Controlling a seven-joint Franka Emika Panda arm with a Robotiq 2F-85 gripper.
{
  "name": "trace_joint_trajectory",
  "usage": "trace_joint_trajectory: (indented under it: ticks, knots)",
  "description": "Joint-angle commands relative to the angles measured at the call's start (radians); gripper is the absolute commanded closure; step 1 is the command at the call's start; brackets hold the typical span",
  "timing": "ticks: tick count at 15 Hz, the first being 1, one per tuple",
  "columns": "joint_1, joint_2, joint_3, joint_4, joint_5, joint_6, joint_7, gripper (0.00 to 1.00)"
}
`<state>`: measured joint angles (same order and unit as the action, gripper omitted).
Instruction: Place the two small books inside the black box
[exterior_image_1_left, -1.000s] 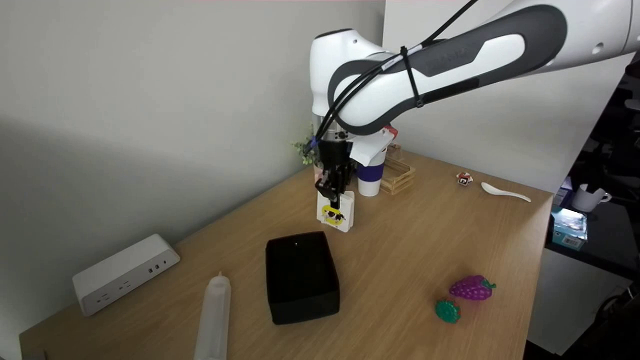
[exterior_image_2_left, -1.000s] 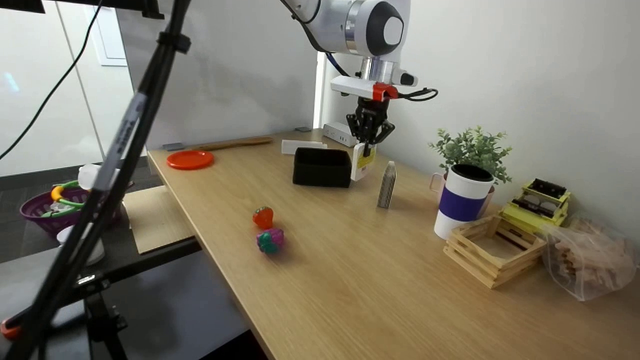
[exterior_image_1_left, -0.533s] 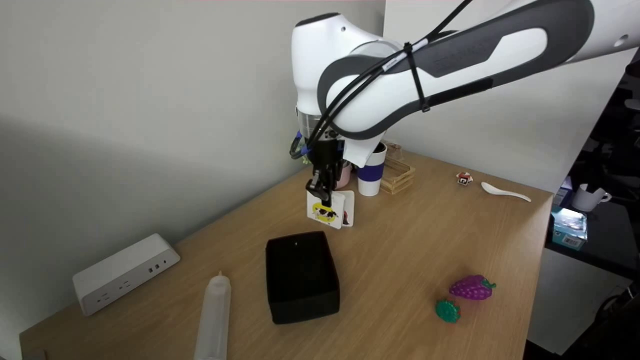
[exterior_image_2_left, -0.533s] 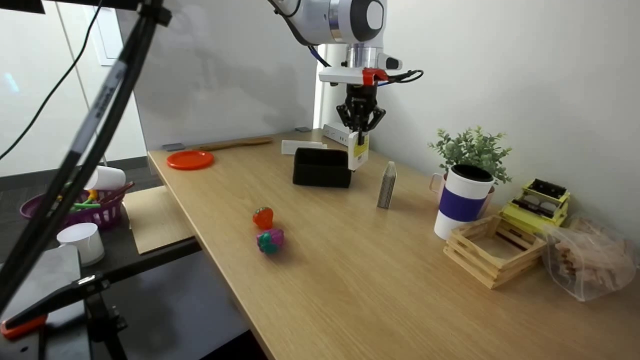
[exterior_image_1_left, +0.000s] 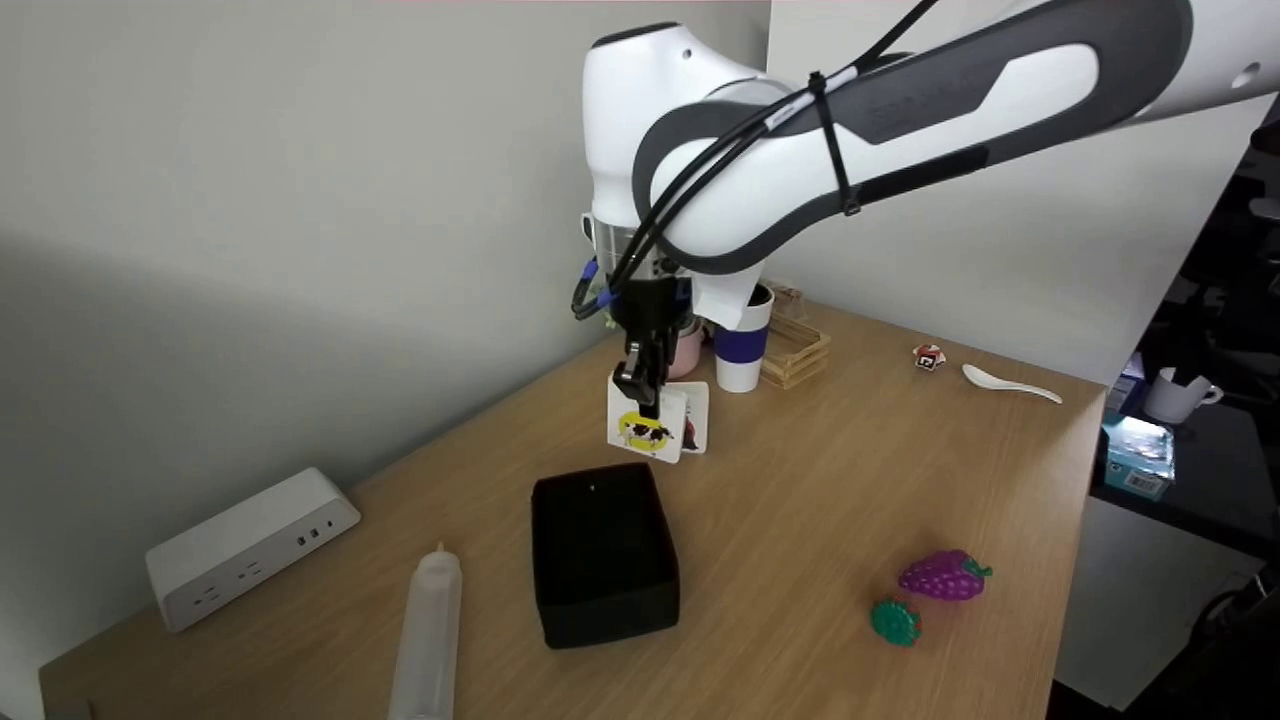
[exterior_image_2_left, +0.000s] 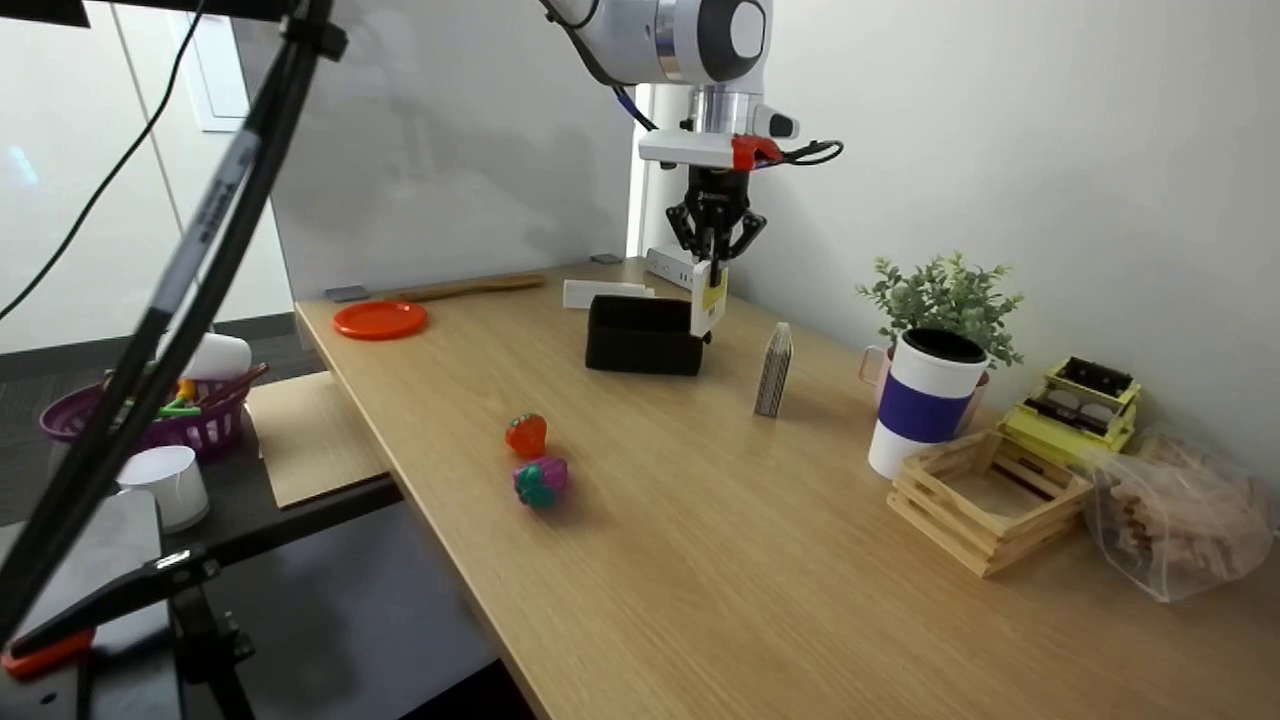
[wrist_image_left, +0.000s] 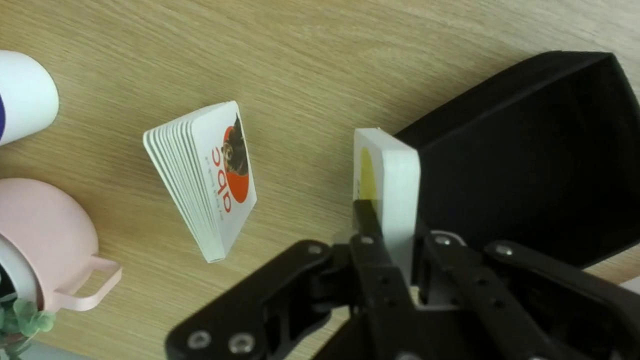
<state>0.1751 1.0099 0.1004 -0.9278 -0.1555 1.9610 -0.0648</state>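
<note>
"What is being held by the black two-fingered gripper (wrist_image_left: 395, 225)?"

"A small thick white book (exterior_image_1_left: 645, 437) with a yellow oval and a black-and-white cow. It is being pinched between the fingers, so the claw is being held narrow, at the book's thickness. In an exterior view the cover is being crossed by one finger, the other being hidden."

"And the second?"

"A small white book (wrist_image_left: 225, 175) with a red oval and red letters is being supported upright by the wood-grain tabletop (wrist_image_left: 290, 75). In an exterior view it is being partly covered by the held one."

"Where is the box being seen?"

"The low matte black rectangular box (exterior_image_2_left: 643, 352) is being seen near the held book, which is being held outside it. Whether contact is being made cannot be told: in the wrist view part of it is being blocked by book and gripper, and details of its inside are being lost in black."

"Is anything else being cropped?"

"A long whitish container (exterior_image_1_left: 430, 640) is being cut by the lower edge of an exterior view; a pale pink mug (wrist_image_left: 55, 220) and a blue-banded white cup (wrist_image_left: 27, 95) are being cut by the wrist view's left edge."
</note>
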Motion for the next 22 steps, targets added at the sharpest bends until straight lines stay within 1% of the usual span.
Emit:
trace_joint_trajectory:
  ticks: [1, 5, 9, 13, 15, 17, 18, 19, 22]
  knots:
    - [-0.025, 0.002, 0.035, 0.016, 0.033, -0.019, -0.078, 0.96]
    - [-0.043, 0.005, 0.076, 0.023, 0.072, -0.052, -0.178, 0.96]
    - [-0.052, 0.009, 0.107, 0.042, 0.104, -0.124, -0.281, 0.96]
    - [-0.04, 0.028, 0.099, 0.076, 0.076, -0.21, -0.381, 0.96]
    - [-0.012, 0.05, 0.069, 0.112, 0.057, -0.266, -0.432, 0.96]
    - [0.003, 0.073, 0.059, 0.149, 0.032, -0.313, -0.468, 0.96]
    - [0.01, 0.084, 0.056, 0.167, 0.024, -0.316, -0.477, 0.96]
    - [0.006, 0.089, 0.068, 0.173, 0.009, -0.308, -0.488, 0.96]
    - [0.011, 0.106, 0.078, 0.205, 0.013, -0.266, -0.498, 0.96]
